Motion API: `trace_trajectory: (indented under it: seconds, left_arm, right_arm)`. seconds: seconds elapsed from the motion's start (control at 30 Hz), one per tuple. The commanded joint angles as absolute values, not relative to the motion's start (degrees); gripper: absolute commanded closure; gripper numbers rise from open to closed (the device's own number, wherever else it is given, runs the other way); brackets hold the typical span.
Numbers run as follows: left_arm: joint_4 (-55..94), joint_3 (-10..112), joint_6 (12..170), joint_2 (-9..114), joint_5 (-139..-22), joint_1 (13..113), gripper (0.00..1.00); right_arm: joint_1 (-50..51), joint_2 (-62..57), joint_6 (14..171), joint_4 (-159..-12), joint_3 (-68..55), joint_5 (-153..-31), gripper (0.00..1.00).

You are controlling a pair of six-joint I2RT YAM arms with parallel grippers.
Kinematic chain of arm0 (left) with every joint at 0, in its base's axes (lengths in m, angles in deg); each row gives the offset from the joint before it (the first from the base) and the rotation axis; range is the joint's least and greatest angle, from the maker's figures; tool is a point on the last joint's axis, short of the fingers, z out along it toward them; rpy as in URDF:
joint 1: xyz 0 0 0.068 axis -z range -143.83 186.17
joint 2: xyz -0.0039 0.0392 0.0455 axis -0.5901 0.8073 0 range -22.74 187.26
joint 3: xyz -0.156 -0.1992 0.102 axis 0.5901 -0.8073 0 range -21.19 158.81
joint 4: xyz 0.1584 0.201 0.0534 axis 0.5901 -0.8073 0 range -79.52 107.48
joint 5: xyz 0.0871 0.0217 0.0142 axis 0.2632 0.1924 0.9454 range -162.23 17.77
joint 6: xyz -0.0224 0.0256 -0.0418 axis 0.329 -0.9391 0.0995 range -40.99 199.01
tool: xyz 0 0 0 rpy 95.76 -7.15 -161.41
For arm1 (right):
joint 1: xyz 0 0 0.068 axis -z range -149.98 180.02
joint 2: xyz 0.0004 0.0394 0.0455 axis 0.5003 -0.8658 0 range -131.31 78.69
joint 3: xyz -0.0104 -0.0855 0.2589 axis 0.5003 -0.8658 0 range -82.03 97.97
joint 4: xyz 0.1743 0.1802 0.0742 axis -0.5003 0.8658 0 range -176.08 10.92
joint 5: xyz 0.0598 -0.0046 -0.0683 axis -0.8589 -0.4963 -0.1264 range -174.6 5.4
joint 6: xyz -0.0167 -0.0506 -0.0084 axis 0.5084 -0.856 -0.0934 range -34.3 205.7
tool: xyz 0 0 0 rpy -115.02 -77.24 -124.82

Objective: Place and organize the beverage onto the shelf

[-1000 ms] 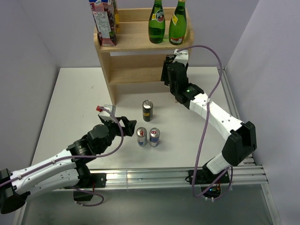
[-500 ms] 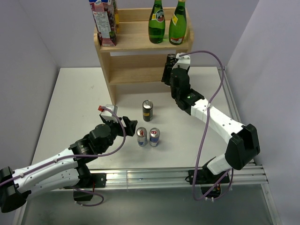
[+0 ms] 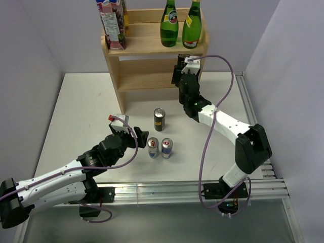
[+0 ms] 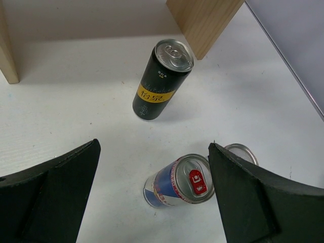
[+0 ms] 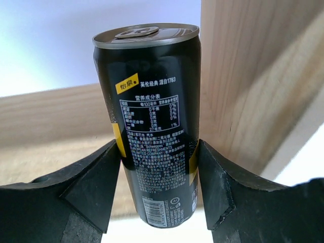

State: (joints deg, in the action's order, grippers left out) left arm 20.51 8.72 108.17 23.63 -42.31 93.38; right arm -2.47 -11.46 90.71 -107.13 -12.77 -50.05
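Observation:
My right gripper (image 3: pixel 178 76) is shut on a black can (image 5: pixel 152 126) and holds it upright at the right end of the wooden shelf's (image 3: pixel 147 40) lower tier, next to the side panel (image 5: pixel 253 76). In the top view my gripper mostly hides that can. A second black can with a yellow band (image 3: pixel 159 120) stands on the table and also shows in the left wrist view (image 4: pixel 161 81). Two blue-and-silver cans (image 3: pixel 153 147) (image 3: pixel 166 147) stand side by side in front of it. My left gripper (image 3: pixel 136 135) is open and empty just left of them; the near can (image 4: pixel 179 181) lies between its fingers, below them.
Two green bottles (image 3: pixel 169 25) (image 3: pixel 192 25) and a juice carton (image 3: pixel 112 23) stand on the shelf's top tier. A shelf leg (image 4: pixel 202 20) stands behind the table's black can. A metal rail (image 3: pixel 192 190) runs along the near table edge. Walls close in on both sides.
My right gripper has carried the black can left and farther in towards the shelf's lower tier. My left gripper has crept a little towards the blue-and-silver cans.

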Motion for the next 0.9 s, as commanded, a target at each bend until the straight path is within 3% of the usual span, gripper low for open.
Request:
trace_trajectory:
  seconds: [0.0, 0.33, 0.87]
  left_arm:
    - [23.46, 7.81, 107.13, 23.67, -41.2, 93.65, 0.05]
    - [23.02, 7.72, 107.22, 23.67, -40.76, 93.65, 0.06]
    - [23.55, 7.64, 108.54, 23.05, -40.94, 93.65, 0.06]
  right_arm:
    - [-2.32, -13.32, 86.58, -121.39, -8.64, -46.72, 1.0]
    - [-2.23, -19.13, 79.63, -132.39, -9.96, -41.71, 1.0]
    - [-2.5, -10.52, 91.06, -129.84, -24.54, -43.72, 1.0]
